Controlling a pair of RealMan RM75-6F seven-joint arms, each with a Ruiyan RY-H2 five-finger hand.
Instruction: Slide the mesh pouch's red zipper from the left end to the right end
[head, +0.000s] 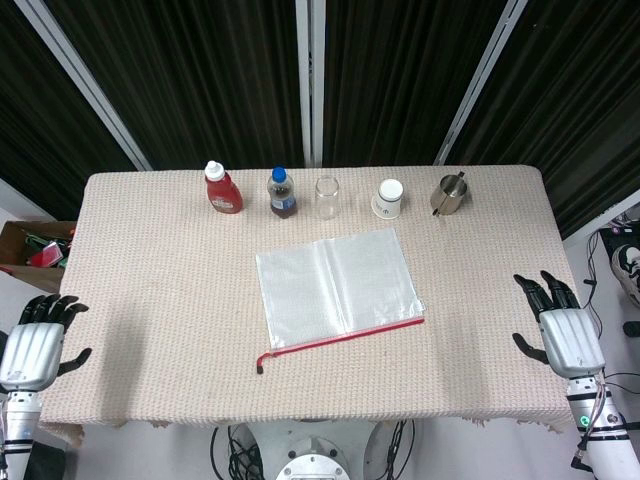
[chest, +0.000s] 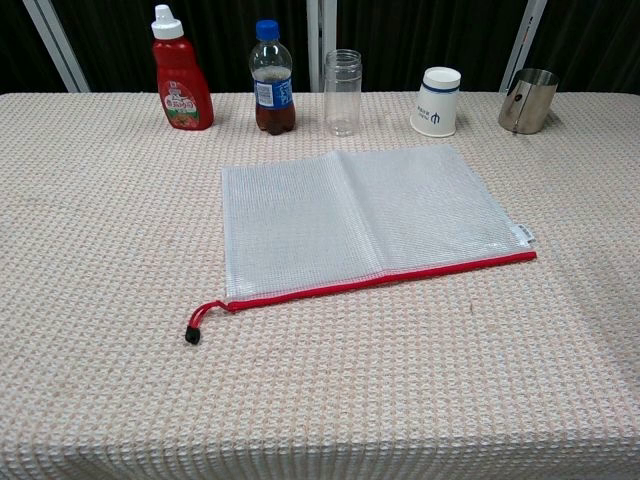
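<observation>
The pouch (head: 338, 289) lies flat mid-tabletop (head: 150, 300), its red zipper (head: 350, 334) along the near edge, pull cord (head: 264, 358) at the left end. Bare cloth surrounds it. Left robot hand (head: 35, 345) and right robot hand (head: 565, 330) hover at opposite tabletop edges, fingers apart, holding nothing.

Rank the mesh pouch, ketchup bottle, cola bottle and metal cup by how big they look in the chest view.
1. Mesh pouch
2. Ketchup bottle
3. Cola bottle
4. Metal cup
</observation>
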